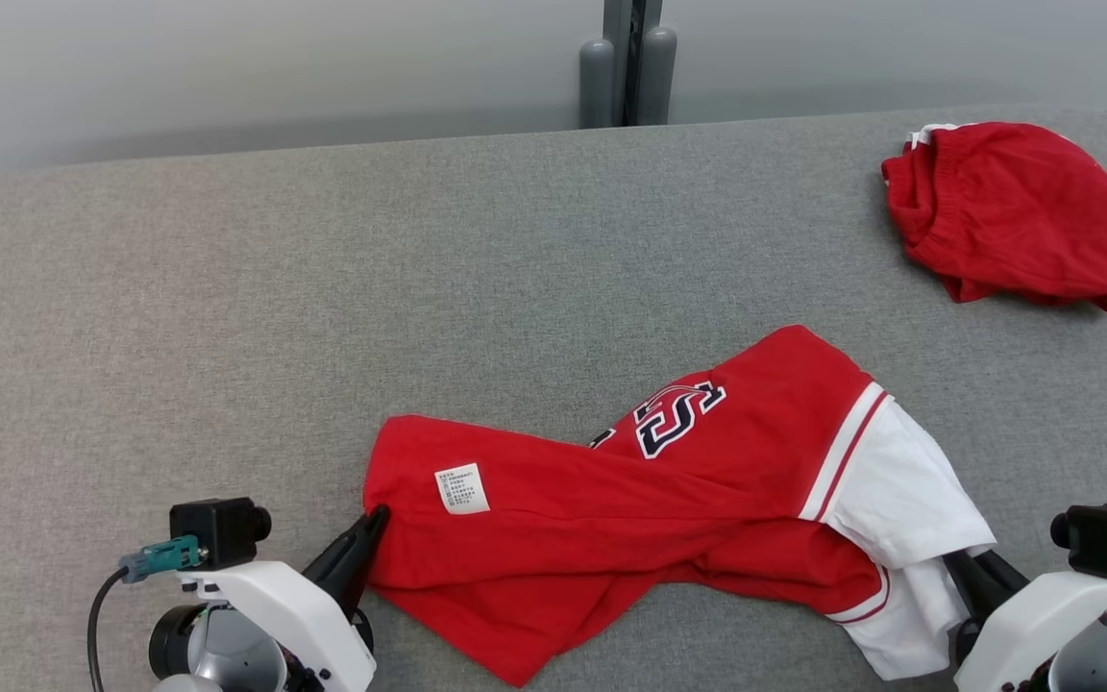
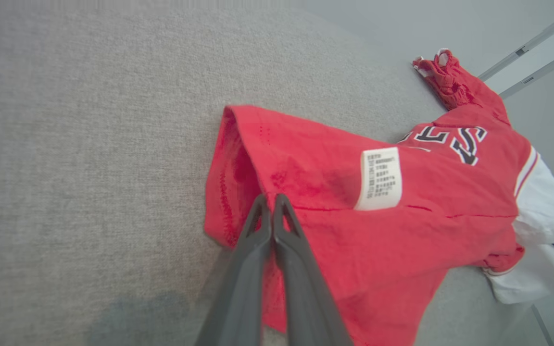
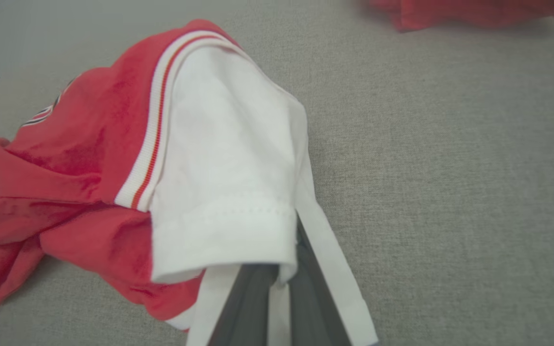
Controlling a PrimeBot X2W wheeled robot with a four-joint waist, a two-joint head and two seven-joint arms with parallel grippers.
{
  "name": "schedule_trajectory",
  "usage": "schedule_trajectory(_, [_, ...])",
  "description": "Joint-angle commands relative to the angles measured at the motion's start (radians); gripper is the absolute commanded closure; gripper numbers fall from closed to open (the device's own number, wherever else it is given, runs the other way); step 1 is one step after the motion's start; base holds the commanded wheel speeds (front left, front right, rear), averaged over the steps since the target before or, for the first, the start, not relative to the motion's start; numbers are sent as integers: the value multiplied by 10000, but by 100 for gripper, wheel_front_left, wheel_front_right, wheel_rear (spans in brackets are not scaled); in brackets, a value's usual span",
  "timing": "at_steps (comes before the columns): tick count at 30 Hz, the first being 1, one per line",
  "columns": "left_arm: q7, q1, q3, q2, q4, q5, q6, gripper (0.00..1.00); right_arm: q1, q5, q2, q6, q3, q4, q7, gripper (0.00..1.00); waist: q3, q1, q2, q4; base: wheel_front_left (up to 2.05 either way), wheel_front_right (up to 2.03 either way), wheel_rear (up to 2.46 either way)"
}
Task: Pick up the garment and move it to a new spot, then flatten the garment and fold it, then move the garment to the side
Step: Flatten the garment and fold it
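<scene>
Shirt [image 1: 611,519] pinched at both ends: left tool [image 1: 378,515] clamped on its red hem [image 2: 219,202], right tool [image 1: 971,569] gripping its white sleeve [image 3: 224,182]; lift evenly, keeping it taut.

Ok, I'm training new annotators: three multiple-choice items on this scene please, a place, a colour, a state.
1. Where are the red shorts? A) far right of the grey table B) near left corner C) on the floor
2. The jersey has a sleeve that is: A) blue B) white C) black
3. The left gripper is: A) open B) shut on the jersey's hem C) shut on the shorts
Answers: 1A, lying near the far right edge; 2B, white past the striped trim; 3B, closed fingers pinch red hem.
</scene>
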Motion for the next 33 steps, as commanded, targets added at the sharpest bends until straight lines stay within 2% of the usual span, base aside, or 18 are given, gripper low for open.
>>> schedule_trajectory(1, [-108, -13, 58, 43, -48, 47, 30, 100, -79, -54, -92, 7, -27, -62, -164, 100, -19, 0, 0, 11, 0, 0, 0])
schedule_trajectory(6, [-305, 96, 109, 102, -224, 104, 72, 100, -99, -180, -116, 7, -257, -132, -419, 100, -132, 0, 0, 21, 0, 0, 0])
schedule_trajectory(14, [-712, 308, 351, 280, -1018, 217, 254, 100, -144, -756, 186, 7, -1111, -496, -1251, 100, -290, 0, 0, 13, 0, 0, 0])
schedule_trajectory(19, [-862, 600, 549, 389, -2328, 343, 540, 100, -25, -1027, 438, 5, -1666, -1246, -2000, 100, -463, 0, 0, 77, 0, 0, 0])
schedule_trajectory(25, [-544, 1060, 465, 469, -3304, 385, 826, 100, 381, -1170, 701, 5, -2010, -2119, -2039, 100, -553, 0, 0, 111, 0, 0, 0])
schedule_trajectory(33, [-545, 694, 525, 643, -3903, 470, 797, 100, 39, -1100, 637, 5, -1647, -2820, -1783, 100, -332, 0, 0, 65, 0, 0, 0])
